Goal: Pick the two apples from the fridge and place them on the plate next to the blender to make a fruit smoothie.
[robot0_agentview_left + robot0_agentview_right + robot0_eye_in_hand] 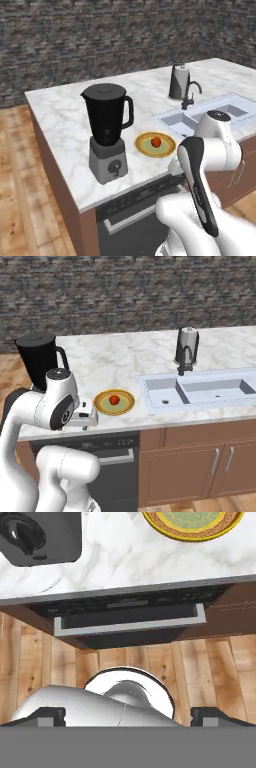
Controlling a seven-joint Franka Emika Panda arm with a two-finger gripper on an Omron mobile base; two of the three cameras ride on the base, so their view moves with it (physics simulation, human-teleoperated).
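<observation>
My gripper [128,716] has its jaws spread wide apart, the two dark tips sitting at the bottom left and bottom right of the hand view with nothing between them and nothing touched. In that view the plate [192,524] is cut off by the top edge at the upper right, so what lies on it is out of frame; the blender [40,537] shows just its grey base and dial at the upper left.

In the left base view, the plate [155,145] sits at centre on the marble counter [60,115], just right of the blender [106,132], with one red-orange apple [156,142] on it. In the right base view my arm covers the blender's [39,360] base at the left; the apple [114,400] rests on the plate [114,402].
</observation>
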